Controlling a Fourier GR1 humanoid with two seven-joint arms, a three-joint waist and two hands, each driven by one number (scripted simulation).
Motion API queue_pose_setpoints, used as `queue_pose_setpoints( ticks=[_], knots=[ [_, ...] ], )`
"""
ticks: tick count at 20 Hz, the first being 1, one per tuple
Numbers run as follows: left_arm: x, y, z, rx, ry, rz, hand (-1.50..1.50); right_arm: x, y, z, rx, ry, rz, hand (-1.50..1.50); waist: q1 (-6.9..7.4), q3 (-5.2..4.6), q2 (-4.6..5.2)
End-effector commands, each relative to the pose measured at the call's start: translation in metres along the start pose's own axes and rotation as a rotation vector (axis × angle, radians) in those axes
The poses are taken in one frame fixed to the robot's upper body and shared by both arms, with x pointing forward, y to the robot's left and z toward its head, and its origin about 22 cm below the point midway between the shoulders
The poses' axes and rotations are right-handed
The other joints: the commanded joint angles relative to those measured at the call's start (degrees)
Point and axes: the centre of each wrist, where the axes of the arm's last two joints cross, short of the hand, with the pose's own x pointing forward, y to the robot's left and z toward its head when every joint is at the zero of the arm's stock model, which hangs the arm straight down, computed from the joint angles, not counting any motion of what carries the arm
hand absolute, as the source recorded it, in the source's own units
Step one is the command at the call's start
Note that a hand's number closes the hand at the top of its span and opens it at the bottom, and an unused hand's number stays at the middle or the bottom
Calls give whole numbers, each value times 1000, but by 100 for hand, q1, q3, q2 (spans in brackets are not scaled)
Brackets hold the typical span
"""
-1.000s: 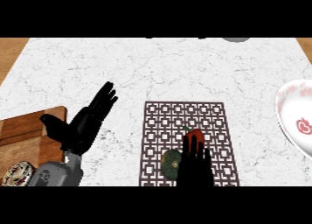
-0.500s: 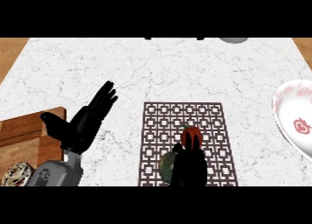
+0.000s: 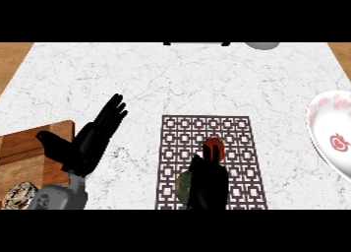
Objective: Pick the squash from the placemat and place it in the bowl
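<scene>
A dark patterned placemat lies in the middle of the counter. The squash, green with a red pepper beyond it, is at the mat's near left part. My right hand covers most of it, fingers curled round it, so its body is largely hidden. The white bowl with red markings stands at the right edge, well apart from the mat. To the left of the mat my left hand rests open, fingers pointing up and away.
A wooden board lies at the left edge, with a small round patterned object at its near end. A grey rounded thing shows at the counter's far edge. Bare marble lies between mat and bowl.
The right hand has closed further over the squash, and the red pepper now shows slightly higher. The left hand has moved slightly to the left.
</scene>
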Motion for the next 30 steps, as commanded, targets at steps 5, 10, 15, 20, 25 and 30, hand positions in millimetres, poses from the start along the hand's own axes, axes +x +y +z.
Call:
queue_pose_setpoints(
  ticks=[5, 10, 15, 20, 25, 30],
  knots=[
    [4, -1, -7, 32, 10, 4, 0, -98, 17, 21, 165, -167, 164, 150, -151, 60, 67],
    [-5, -7, 2, 25, -3, 9, 0, -180, -24, 24, 121, -324, 260, 150, -154, 57, 54],
    [-16, -17, 8, 32, 15, 12, 0, -218, -63, 51, -17, -329, 226, 150, -150, 55, 52],
    [-6, 12, 11, 39, 10, 2, 0, -199, -124, 89, -134, -374, 65, 150, -240, 49, 34],
    [-6, -7, 4, 49, -10, 11, 0, -189, -171, 111, -298, -374, 22, 150, -287, 46, 32],
    [7, 10, 4, 72, 8, 12, 0, -190, -192, 111, -361, -376, 25, 150, -334, 44, 20]
  ],
)
